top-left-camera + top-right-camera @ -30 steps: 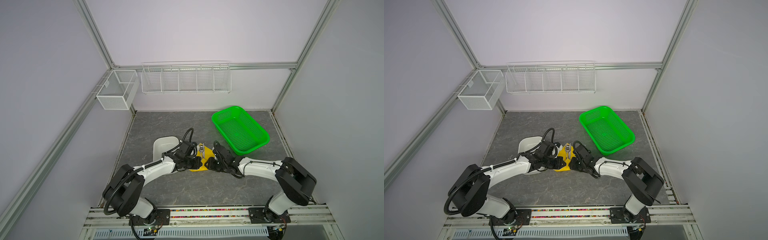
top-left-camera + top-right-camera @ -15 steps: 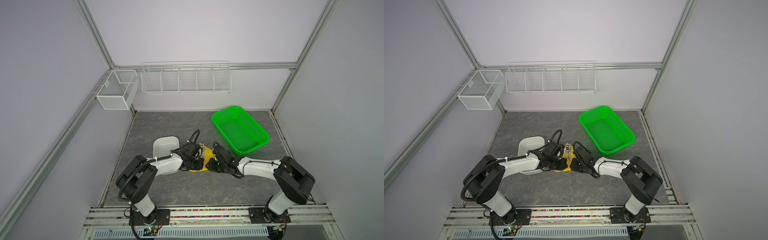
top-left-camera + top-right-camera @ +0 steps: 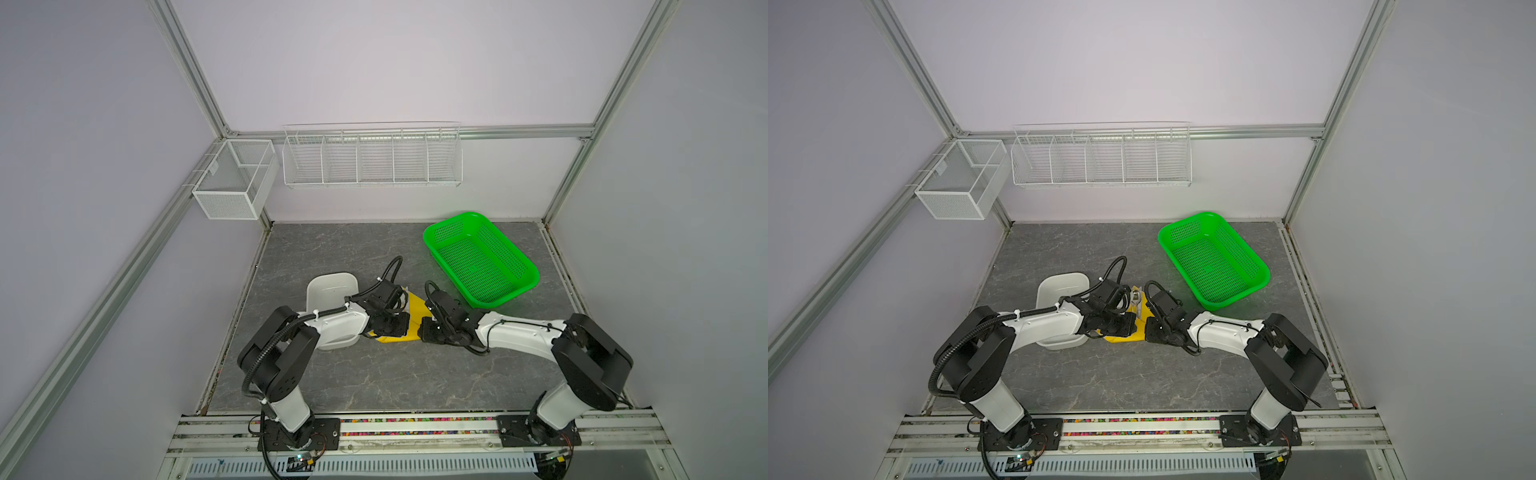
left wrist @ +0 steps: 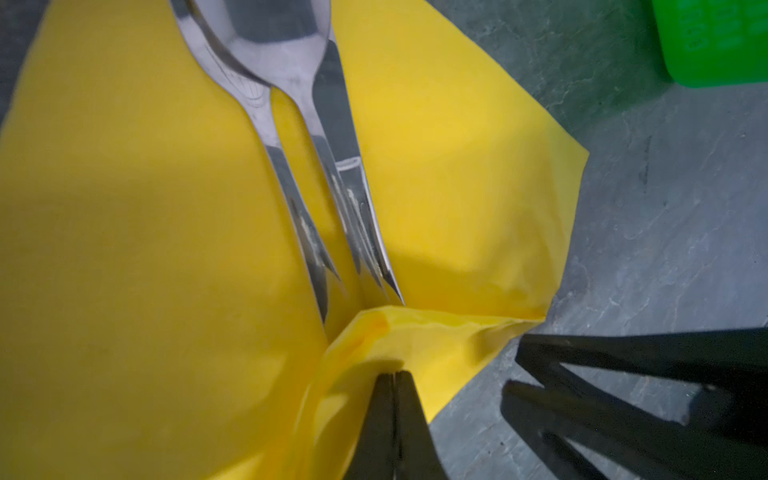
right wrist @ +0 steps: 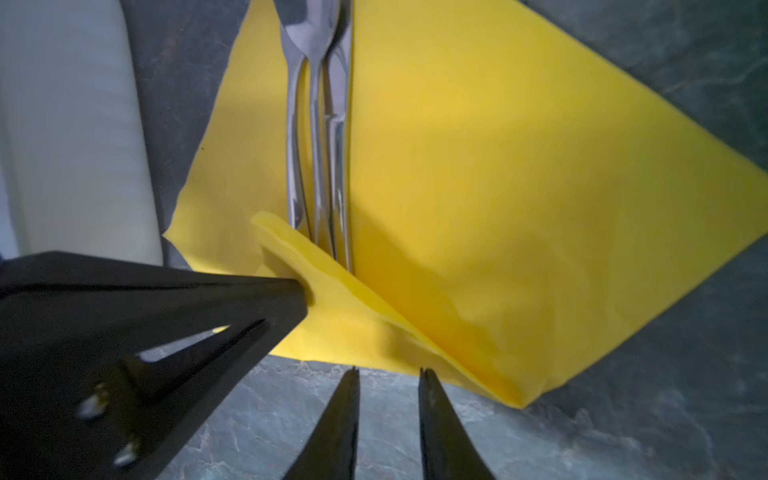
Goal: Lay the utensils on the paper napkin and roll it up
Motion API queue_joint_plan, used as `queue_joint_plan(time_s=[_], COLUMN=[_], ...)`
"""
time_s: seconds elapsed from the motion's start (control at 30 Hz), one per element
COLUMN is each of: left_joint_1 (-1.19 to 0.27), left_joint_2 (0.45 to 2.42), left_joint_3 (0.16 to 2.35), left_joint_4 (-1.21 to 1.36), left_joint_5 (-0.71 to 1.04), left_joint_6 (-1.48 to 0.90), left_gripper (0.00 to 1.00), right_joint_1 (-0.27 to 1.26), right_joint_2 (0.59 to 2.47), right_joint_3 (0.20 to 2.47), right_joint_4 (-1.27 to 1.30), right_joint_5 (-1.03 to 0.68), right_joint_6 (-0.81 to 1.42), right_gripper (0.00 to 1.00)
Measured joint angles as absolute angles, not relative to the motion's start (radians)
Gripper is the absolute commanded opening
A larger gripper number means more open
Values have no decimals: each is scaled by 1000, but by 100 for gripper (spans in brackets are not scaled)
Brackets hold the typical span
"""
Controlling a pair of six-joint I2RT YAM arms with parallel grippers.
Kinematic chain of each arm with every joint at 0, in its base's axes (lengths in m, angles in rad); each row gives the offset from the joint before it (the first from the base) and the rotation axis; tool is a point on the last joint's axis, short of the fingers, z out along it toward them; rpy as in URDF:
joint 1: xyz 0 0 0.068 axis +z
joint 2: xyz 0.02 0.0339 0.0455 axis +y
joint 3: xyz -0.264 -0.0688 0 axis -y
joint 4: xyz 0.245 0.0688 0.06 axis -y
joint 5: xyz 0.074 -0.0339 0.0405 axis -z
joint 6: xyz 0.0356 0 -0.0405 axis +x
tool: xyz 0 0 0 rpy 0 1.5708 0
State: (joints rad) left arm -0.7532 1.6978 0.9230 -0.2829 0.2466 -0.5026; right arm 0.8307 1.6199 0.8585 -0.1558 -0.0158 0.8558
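Observation:
The yellow paper napkin [image 3: 416,309] [image 3: 1139,312] lies on the grey table between both grippers. The silver utensils [image 4: 291,83] [image 5: 320,124] lie side by side on it, handles toward the grippers. The napkin's near corner is folded up over the handle ends. My left gripper [image 4: 392,376] [image 3: 402,327] is shut on that folded flap, and its tip shows in the right wrist view [image 5: 291,295]. My right gripper [image 5: 387,372] [image 3: 424,330] stands narrowly open at the napkin's near edge, nothing between its fingers.
A white tray [image 3: 332,286] sits just left of the napkin, partly under the left arm. A green basket [image 3: 478,257] stands at the back right. White wire racks [image 3: 372,156] hang on the back wall.
My left gripper moved right, over the napkin's near corner. The right gripper's jaws have narrowed while that arm stayed in place.

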Motion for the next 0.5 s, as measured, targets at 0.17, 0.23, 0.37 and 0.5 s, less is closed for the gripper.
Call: queue_joint_plan(time_s=[0.17,0.23,0.37,0.5], left_joint_1=[-753,-753,-753,-753], left_joint_2=[1705,1709,1710,1710], left_joint_3=[925,926,928,929], left_joint_4=[-297,-299,-305,-305], left_joint_5=[239,236,236,236], left_joint_6=[-500,-500,-500,-499], left_gripper=[3,3,3,5], right_joint_1=[831,830,827,826], right_joint_2=[1649,1672,1715,1742], right_joint_3=[917,934,947,947], right_joint_4=[-162,-165,-187,-211], right_joint_5=[-16,-16,-16,-16], right_joint_6=[836,832,828,829], right_gripper=[22,22,20,20])
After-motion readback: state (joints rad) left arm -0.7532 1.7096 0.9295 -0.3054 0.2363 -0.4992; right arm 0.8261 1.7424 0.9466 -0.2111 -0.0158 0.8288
